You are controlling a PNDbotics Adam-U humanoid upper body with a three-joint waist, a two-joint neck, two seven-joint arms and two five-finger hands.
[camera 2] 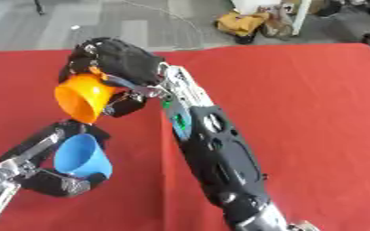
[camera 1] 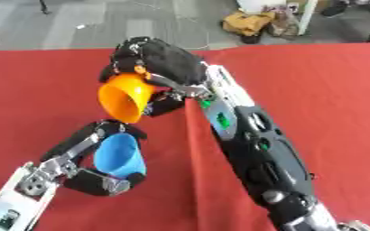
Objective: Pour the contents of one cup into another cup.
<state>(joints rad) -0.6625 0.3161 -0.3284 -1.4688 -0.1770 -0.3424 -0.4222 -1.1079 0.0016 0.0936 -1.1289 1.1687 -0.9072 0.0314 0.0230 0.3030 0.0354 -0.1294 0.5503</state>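
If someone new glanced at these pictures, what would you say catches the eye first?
The orange cup, tipped on its side with its mouth down-left, is held by the right robot hand above the table's middle. Just below it the left robot hand holds a blue cup, mouth up. Both stand out against the red tablecloth.

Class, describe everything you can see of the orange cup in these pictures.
The orange cup is a smooth, plastic-looking tapered cup, wider at its mouth. The right hand has fingers curled round it and holds it tipped steeply, mouth facing down-left, its lower rim just above the blue cup, which the left hand holds over the red tablecloth.
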